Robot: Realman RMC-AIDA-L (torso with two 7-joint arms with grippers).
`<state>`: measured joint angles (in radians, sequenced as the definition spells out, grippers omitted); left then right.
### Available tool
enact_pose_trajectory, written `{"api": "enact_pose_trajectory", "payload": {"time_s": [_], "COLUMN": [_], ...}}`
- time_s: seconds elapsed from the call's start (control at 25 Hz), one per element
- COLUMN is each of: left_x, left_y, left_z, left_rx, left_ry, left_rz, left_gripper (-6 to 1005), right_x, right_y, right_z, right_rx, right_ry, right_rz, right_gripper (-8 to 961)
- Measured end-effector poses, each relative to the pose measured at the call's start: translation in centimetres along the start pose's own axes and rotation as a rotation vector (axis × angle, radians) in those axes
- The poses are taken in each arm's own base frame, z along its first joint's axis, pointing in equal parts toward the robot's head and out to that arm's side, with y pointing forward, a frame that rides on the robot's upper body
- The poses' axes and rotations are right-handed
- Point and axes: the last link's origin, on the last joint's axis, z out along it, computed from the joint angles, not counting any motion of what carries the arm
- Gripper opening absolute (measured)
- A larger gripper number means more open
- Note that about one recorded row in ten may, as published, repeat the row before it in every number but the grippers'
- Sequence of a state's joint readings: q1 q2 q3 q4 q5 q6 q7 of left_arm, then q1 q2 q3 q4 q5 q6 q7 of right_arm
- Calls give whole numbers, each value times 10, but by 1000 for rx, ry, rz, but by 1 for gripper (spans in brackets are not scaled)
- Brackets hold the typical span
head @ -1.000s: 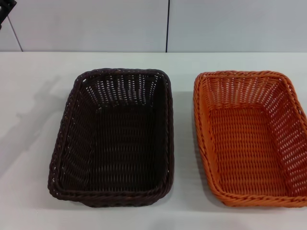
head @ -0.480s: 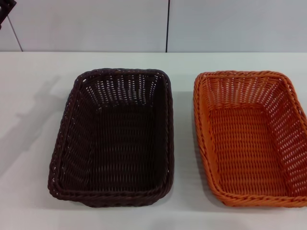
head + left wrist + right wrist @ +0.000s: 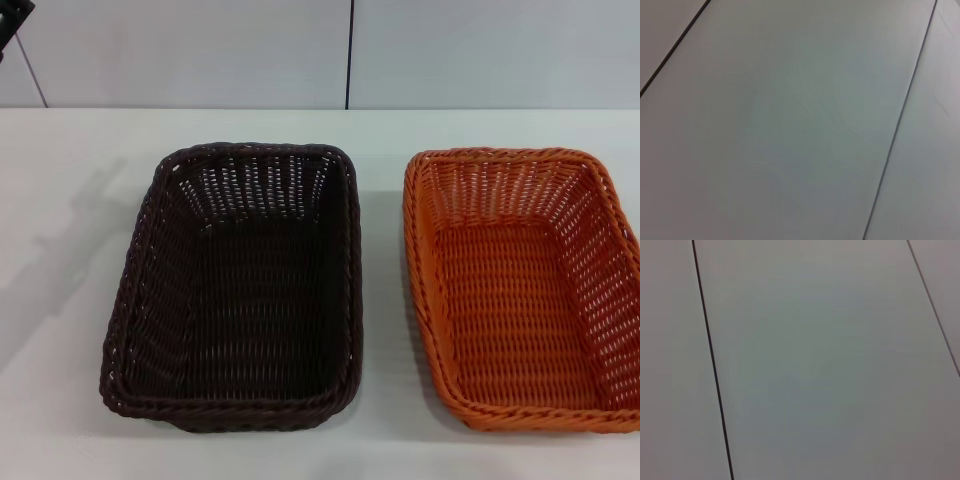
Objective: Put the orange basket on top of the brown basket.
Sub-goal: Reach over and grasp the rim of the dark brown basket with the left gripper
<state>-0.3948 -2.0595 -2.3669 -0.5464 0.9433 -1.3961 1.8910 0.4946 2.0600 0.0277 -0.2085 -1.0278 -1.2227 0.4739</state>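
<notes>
Grey panel wall with dark seams is all either wrist view shows; neither tool is in view, so whether each is open or closed cannot be told. Orange basket point(image 3: 520, 290): woven, empty, upright on the white tabletop point(image 3: 70, 250), to the robot's right. Brown basket point(image 3: 238, 288): same shape, empty, just beside it on the left, not touching. Stacking not yet begun. Advice: grip the orange rim on a long side, lift clear, keep level, align rims before lowering.

No text, label, brand, number or sign can be read anywhere: the orange basket point(image 3: 520, 290), the brown basket point(image 3: 235, 290) and the tabletop point(image 3: 60, 200) are unmarked.
</notes>
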Motion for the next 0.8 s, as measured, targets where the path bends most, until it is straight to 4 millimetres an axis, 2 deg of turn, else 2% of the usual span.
{"api": "enact_pose_trajectory", "payload": {"time_s": [0.12,0.2,0.32,0.4,0.44,0.52,0.56,0.6,0.64,0.8], "left_x": [2,10,19,35,35,49,56,64,64,72], "left_y": [-4,-21,-27,-32,-32,-34,-31,-22,-22,2], "left_z": [2,14,24,41,41,54,61,70,70,79], "left_rx": [25,109,126,116,116,113,100,63,63,70], "left_ry": [-7,-46,-110,-259,-259,-425,-502,-659,-659,-955], "left_rz": [-10,-90,-108,-126,-126,-184,-195,-193,-193,-72], "left_gripper": [834,833,831,830,829,828,828,827,827,825], "right_x": [0,0,0,0,0,-1,-1,-2,-2,-1], "right_y": [0,1,1,-1,-1,-7,-7,-10,-10,-14], "right_z": [0,1,1,-1,-1,-2,-2,-3,-3,-3], "right_rx": [-1,-2,-1,5,5,28,28,43,43,61], "right_ry": [-1,-1,-1,1,1,-5,-5,-10,-10,4], "right_rz": [1,1,1,-1,-1,2,2,2,2,0], "right_gripper": [565,565,565,565,565,565,565,565,565,565]}}
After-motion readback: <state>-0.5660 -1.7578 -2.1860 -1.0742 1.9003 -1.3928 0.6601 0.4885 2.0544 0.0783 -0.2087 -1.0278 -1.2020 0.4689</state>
